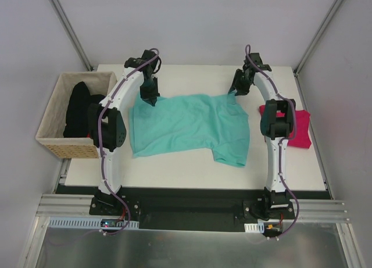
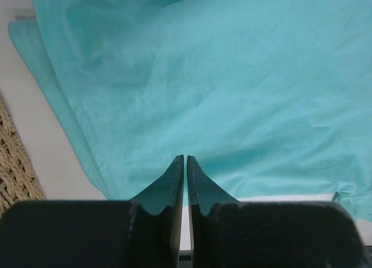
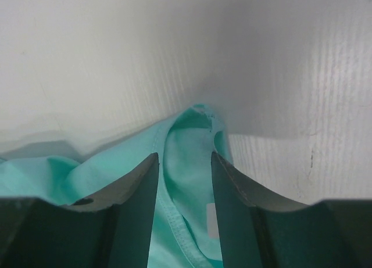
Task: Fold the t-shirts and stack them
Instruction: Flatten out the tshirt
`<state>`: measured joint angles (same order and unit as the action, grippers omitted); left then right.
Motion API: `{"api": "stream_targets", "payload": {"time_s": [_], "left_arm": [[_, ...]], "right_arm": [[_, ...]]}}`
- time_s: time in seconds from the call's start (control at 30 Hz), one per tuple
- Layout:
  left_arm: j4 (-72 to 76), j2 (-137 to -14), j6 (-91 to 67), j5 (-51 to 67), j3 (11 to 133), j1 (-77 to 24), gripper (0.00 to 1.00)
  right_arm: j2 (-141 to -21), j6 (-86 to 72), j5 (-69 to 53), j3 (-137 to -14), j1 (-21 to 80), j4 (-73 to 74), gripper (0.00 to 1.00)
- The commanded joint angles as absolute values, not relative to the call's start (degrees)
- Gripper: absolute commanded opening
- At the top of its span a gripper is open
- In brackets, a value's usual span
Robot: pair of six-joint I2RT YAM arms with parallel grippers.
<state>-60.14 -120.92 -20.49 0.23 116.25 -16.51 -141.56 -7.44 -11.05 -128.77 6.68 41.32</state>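
The teal-green t-shirt (image 1: 192,125) lies spread across the middle of the table. My left gripper (image 1: 149,97) is at its far left corner; in the left wrist view the gripper (image 2: 185,158) is shut, its tips above the shirt (image 2: 232,76). My right gripper (image 1: 235,91) is at the shirt's far right edge. There the gripper (image 3: 185,154) stands open astride the bunched collar (image 3: 189,131), with cloth between the jaws. A magenta-pink t-shirt (image 1: 301,131) lies folded at the right edge. Black t-shirts (image 1: 75,108) fill the basket.
The tan woven basket (image 1: 61,146) stands off the table's left side, and its weave (image 2: 14,163) shows beside the shirt hem. White table (image 1: 174,169) shows in front of the teal shirt. Grey walls close in on the back and both sides.
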Motion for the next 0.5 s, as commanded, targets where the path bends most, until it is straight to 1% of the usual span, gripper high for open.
{"api": "stream_targets", "payload": {"time_s": [0.0,0.17,0.47], "left_arm": [[-62.58,-116.72,-21.71,0.7,115.93,-16.79,0.05],[-63.1,-116.98,-21.09,0.26,116.28,-16.79,0.05],[-63.63,-117.68,-20.83,0.26,116.37,-16.79,0.04]], "right_arm": [[-141.15,-8.61,-10.64,-132.71,4.92,38.85,0.44],[-140.89,-8.88,-10.02,-132.36,4.31,38.58,0.4],[-140.71,-10.19,-11.6,-130.87,4.13,37.62,0.41]]}}
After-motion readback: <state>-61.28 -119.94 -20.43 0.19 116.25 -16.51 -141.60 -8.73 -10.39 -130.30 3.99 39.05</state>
